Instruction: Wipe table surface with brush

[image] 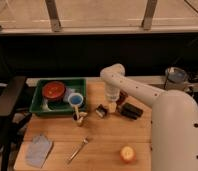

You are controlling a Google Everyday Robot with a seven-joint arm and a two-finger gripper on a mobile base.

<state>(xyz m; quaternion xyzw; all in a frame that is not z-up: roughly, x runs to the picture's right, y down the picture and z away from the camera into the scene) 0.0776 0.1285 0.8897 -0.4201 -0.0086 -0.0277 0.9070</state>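
The gripper (111, 106) hangs low over the bench (99, 142); whether it grips the brush (100, 110) I cannot tell, so wiping looks barely begun.

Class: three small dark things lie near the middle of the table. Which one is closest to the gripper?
The small dark block just left of the gripper. The brush lies to the right of the gripper; the longer black block sits off to the right.

The white arm reaches in from the right, elbow bent high behind the tool (112, 106). The wrist points straight down, and the tool hangs low over the surface (107, 145).
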